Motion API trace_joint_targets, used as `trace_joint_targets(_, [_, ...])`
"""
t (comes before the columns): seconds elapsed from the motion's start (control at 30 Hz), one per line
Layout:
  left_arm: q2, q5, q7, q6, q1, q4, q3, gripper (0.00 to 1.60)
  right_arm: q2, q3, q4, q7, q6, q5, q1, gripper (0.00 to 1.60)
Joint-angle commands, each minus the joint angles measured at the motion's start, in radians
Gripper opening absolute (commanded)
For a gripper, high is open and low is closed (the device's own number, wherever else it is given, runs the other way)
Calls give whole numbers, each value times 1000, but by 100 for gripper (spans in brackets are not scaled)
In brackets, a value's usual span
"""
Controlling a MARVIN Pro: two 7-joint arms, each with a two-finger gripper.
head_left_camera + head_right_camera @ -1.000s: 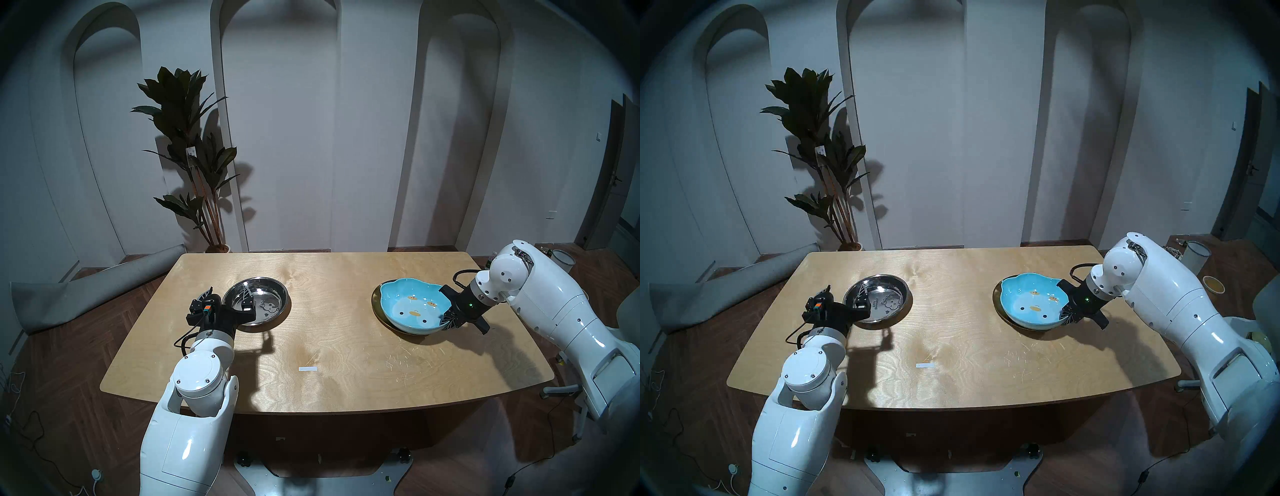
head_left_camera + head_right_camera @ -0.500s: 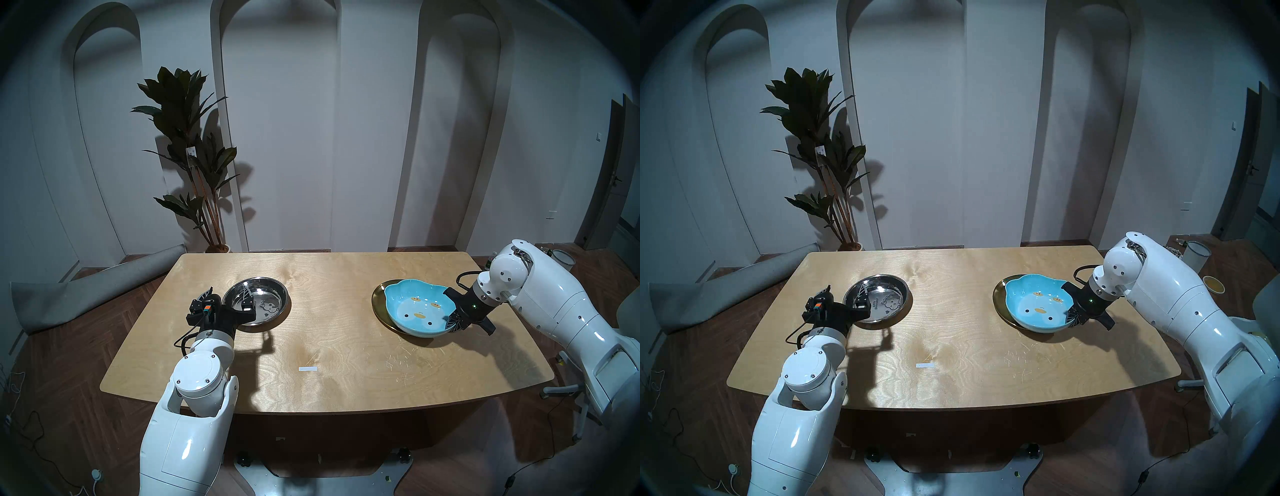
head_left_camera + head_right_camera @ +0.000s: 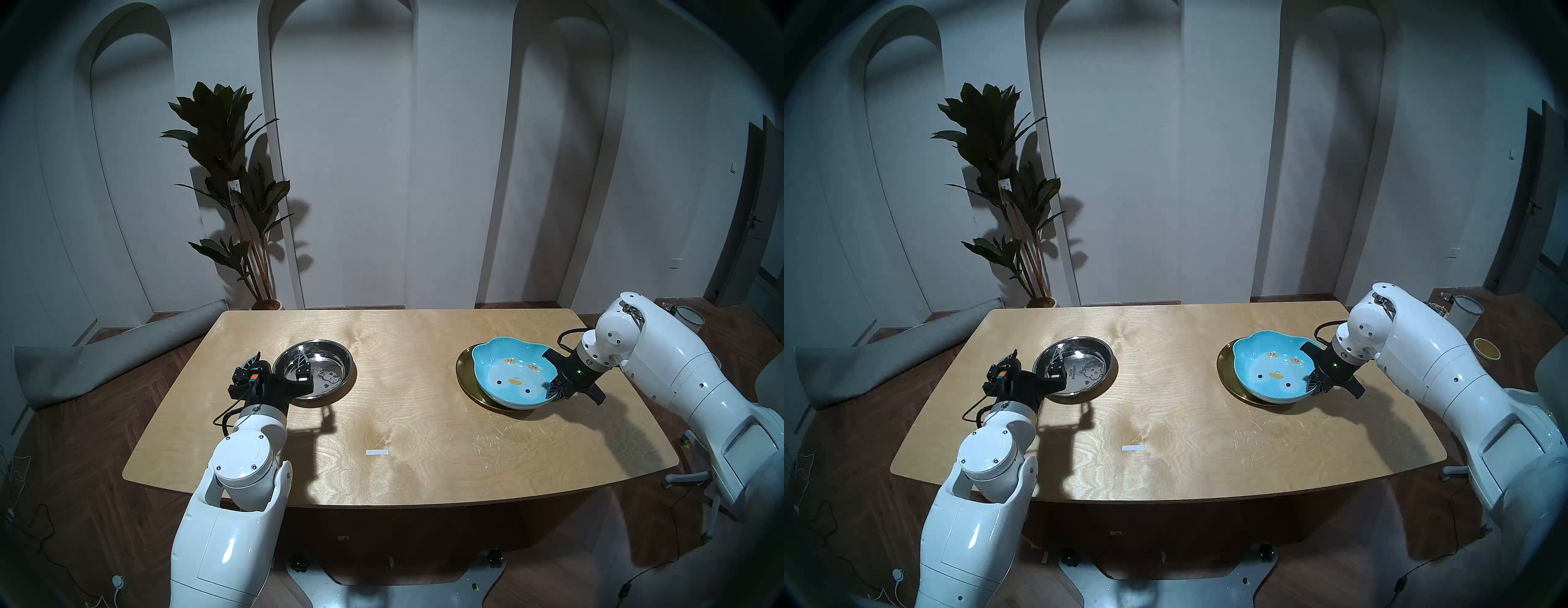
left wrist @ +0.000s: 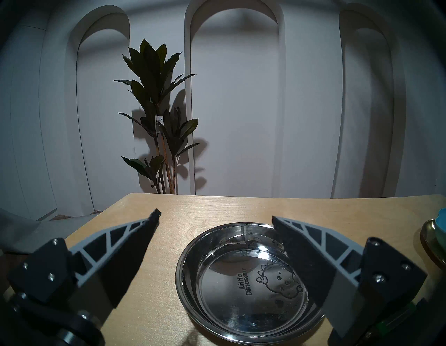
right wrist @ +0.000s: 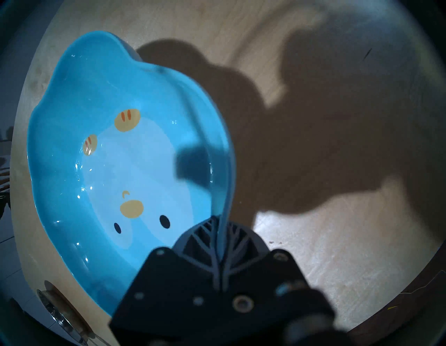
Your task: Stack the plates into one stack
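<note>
The steel dish [image 3: 324, 373] with a cartoon print sits on the table's left half; it also shows in the left wrist view [image 4: 241, 277]. My left gripper [image 3: 280, 356] is open, with its fingers held well above the table, not inside the dish. My right gripper [image 3: 551, 388] is shut on the right rim of the blue chick-face dish [image 3: 509, 373], which it holds tilted over the gold plate [image 3: 464, 373]. The right wrist view shows the fingers [image 5: 218, 219] pinching that rim [image 5: 108, 169]. I cannot tell whether the blue dish touches the gold plate.
A white tape strip [image 3: 377, 452] lies near the table's front middle. A potted plant [image 3: 237, 191] stands behind the table's far left corner. A grey rolled mat [image 3: 106, 361] lies on the floor at the left. A white bin [image 3: 689, 318] stands at the far right.
My right gripper has carried the blue dish a little to the right and farther back, which uncovers more of the gold plate's left side. The left arm and the steel dish have not moved.
</note>
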Motion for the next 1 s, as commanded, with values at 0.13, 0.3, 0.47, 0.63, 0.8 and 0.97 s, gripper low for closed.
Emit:
trace_joint_targets(0.13, [2, 0, 1, -10, -12, -22, 0, 160, -19, -4, 21, -3, 44, 16, 30, 0])
trace_joint_targets(0.3, [4, -1, 3, -10, -12, -22, 1, 160, -13, -2, 4, -24, 60, 51, 35, 0])
trace_joint_targets(0.47, [5, -2, 4, -10, -12, -22, 2, 160, -1, -5, -13, -25, 64, 77, 27, 6])
trace_joint_targets(0.63, [7, -4, 5, -11, -12, -22, 3, 160, 8, -13, -26, -25, 61, 94, 23, 0])
trace_joint_targets(0.8, [8, -5, 7, -11, -12, -22, 4, 160, 21, -20, -40, -19, 43, 97, 15, 1])
trace_joint_targets(0.97, [10, -7, 8, -11, -12, -22, 5, 160, 34, -25, -51, -10, 31, 98, 6, 4])
